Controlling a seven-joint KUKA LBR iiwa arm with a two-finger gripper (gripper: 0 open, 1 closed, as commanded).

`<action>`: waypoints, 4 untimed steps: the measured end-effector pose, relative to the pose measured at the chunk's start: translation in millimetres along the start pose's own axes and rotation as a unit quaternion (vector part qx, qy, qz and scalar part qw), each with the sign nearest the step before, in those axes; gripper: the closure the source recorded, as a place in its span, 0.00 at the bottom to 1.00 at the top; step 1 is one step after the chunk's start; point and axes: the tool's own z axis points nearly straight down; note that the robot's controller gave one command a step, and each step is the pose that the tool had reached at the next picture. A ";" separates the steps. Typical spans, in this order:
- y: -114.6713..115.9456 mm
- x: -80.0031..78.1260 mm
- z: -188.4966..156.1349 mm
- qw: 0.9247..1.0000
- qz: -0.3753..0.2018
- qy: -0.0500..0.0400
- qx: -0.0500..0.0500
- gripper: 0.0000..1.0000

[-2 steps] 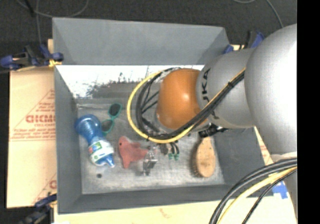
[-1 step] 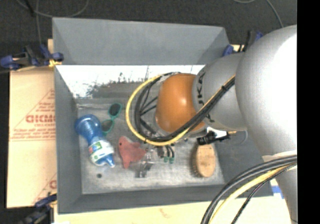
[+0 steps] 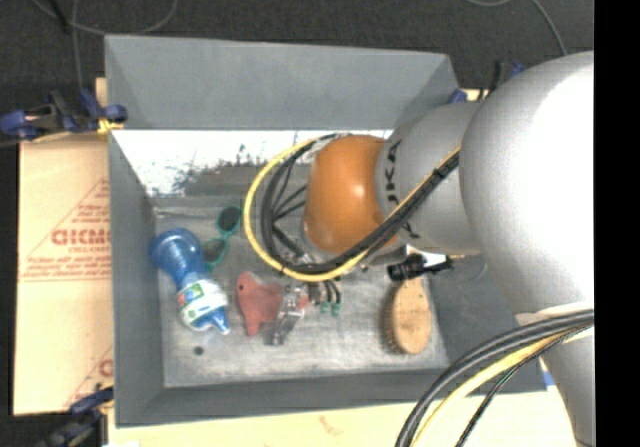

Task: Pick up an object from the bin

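In the camera view the arm comes in from the right and bends steeply down at the wrist, so that its orange cover and a loop of yellow cable hang over the middle of the grey bin. That posture points the tool straight at the floor, as a pick from above wants.

The gripper is low, near the middle of the floor and somewhat to the near side, just to the right of a red, lumpy piece. This is the nearest thing to it and, as I judge, the likeliest one to be taken. It seems to stand right against the red piece's right edge, but I cannot tell whether it is spread wide, narrowed, or has anything in it, because the wrist shadows that spot.

The other things lie loose and apart, so none should hinder a lift:
- A blue bottle with a white label lies on its side to the left.
- A teal ring lies beyond the bottle, toward the far wall.
- A wooden brush lies flat near the right wall, well clear of the red piece
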 end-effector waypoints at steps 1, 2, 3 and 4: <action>-5.6 6.7 -2.1 1.000 -0.005 -0.003 0.001 0.00; -0.1 -2.3 -3.0 1.000 -0.001 -0.001 0.000 1.00; -0.1 -2.3 -3.0 1.000 -0.001 -0.001 0.000 1.00; -0.3 -1.1 -6.9 1.000 -0.001 0.000 0.000 1.00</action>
